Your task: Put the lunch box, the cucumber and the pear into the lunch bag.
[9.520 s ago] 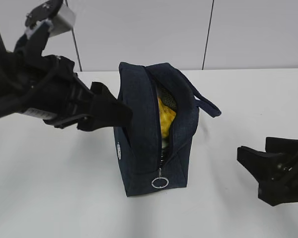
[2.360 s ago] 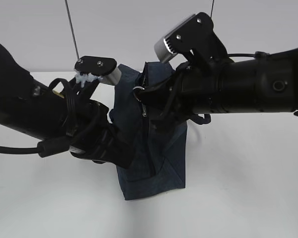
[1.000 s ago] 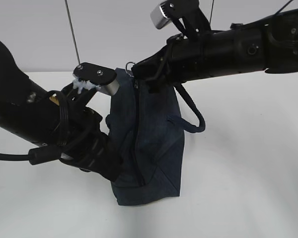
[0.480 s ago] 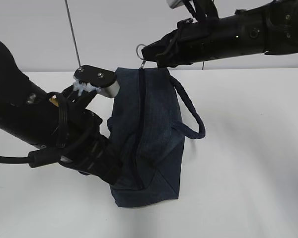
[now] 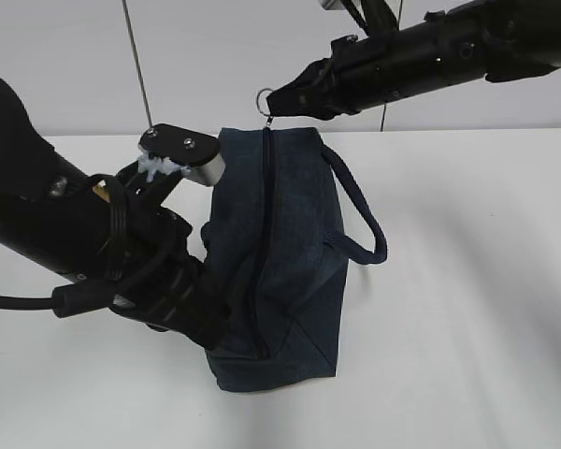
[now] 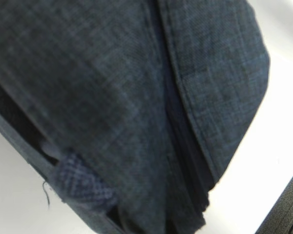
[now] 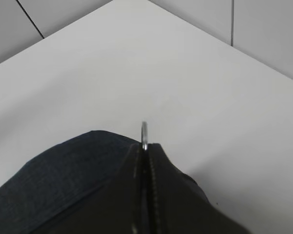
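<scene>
The dark navy lunch bag (image 5: 290,253) stands tilted on the white table, its zipper shut along its length. My right gripper (image 5: 282,99) is above the bag's far top end, shut on the silver ring pull (image 5: 264,96). In the right wrist view the ring pull (image 7: 144,132) sticks out between the closed fingers of the right gripper (image 7: 145,147), over the bag (image 7: 63,175). My left gripper (image 5: 206,318) grips the bag's lower left side. Bag fabric (image 6: 112,97) fills the left wrist view. The lunch box, cucumber and pear are hidden.
The bag's padded loop handle (image 5: 360,220) hangs out to the right. The white table (image 5: 467,309) lies bare to the right and front of the bag. A grey panelled wall stands close behind the table.
The bag gaped open with yellow inside 9.5 s ago. My right gripper has since pulled the ring along the zipper to the far top end, shutting it. The left gripper keeps its hold.
</scene>
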Robot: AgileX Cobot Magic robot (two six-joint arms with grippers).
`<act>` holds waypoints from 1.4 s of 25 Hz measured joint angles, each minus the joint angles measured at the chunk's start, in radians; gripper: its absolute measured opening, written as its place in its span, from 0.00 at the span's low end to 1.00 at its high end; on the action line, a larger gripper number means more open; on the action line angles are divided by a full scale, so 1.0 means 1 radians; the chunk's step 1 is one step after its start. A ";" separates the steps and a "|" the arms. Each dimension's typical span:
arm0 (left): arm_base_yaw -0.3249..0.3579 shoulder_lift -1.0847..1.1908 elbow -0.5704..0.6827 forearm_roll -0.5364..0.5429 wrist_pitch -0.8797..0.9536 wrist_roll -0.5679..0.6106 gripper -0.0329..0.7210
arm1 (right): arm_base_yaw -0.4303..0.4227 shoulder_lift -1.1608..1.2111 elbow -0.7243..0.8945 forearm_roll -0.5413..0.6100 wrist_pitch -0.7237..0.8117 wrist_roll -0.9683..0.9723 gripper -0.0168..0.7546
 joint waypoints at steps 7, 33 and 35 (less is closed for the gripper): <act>0.000 0.000 0.000 0.000 0.001 0.000 0.05 | -0.066 0.104 -0.146 -0.020 -0.170 0.219 0.02; 0.002 -0.011 -0.053 0.014 0.110 -0.088 0.29 | -0.104 0.336 -0.461 -0.020 -0.381 0.474 0.02; 0.011 -0.022 -0.063 0.014 0.122 -0.098 0.44 | -0.104 0.336 -0.461 -0.020 -0.381 0.474 0.02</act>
